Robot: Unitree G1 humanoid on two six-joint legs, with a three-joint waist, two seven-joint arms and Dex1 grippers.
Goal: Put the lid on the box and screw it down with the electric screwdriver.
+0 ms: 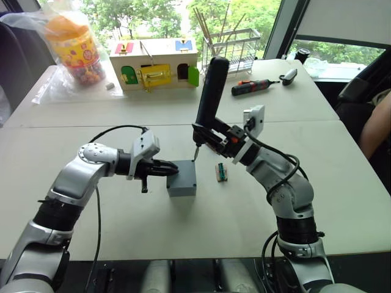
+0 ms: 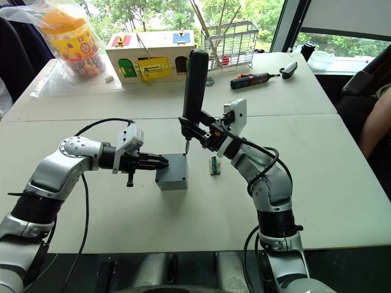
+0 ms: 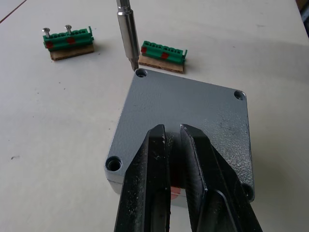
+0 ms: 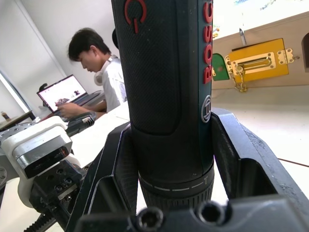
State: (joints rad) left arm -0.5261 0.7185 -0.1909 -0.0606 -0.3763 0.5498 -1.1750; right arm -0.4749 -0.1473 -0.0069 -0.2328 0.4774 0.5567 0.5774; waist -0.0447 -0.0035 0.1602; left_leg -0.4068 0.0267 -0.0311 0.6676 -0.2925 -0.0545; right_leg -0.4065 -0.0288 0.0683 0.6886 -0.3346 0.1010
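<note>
The grey box (image 1: 182, 182) stands mid-table with the flat grey lid (image 3: 193, 104) lying on top, holes showing at its corners. My left gripper (image 3: 172, 129) is shut, its black fingers (image 3: 149, 174) resting on the lid's top at the box's left edge. The right gripper (image 1: 211, 137) is shut on the electric screwdriver (image 1: 211, 91), a thick black cylinder held nearly upright. Its metal bit (image 3: 127, 34) points down, the tip just beside the hole at the lid's far right corner. Whatever is inside the box is hidden by the lid.
Two green terminal blocks on small boards (image 3: 67, 41) (image 3: 163, 52) lie just right of the box. At the back stand a wooden toy house (image 1: 156, 64), a bagged jar (image 1: 76, 49), a wire rack (image 1: 235, 46) and a black-and-orange screwdriver (image 1: 253, 87). A person's arm (image 1: 376, 125) shows at the right edge.
</note>
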